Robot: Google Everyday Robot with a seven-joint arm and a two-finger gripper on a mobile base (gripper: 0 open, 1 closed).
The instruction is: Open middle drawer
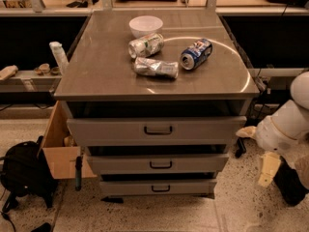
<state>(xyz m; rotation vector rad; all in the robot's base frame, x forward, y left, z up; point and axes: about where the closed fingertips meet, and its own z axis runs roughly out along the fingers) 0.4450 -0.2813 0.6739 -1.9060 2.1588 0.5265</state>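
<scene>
A speckled terrazzo floor (145,216) lies under warm, dim light; a brown cardboard box (58,158) and a black fabric backpack (21,175) sit left. The gripper (268,170) hangs low at right.

Looks like a robotics lab or test space to me, not anyone's home. The main giveaway is a grey metal cabinet with three stacked pull-out drawers, the middle drawer (193,164) among them, and a bare steel counter (96,76) on top. On it lie two crushed silver cans (155,67), a blue can (196,53) and a white bowl (146,25), which look more like props than lunch. The floor (159,216) is speckled, institutional-looking stuff. A black backpack (24,173) and an open cardboard box (60,151) sit on the ground to the left. The robot's gripper (266,167) hangs low at the right, beside the cabinet.
</scene>
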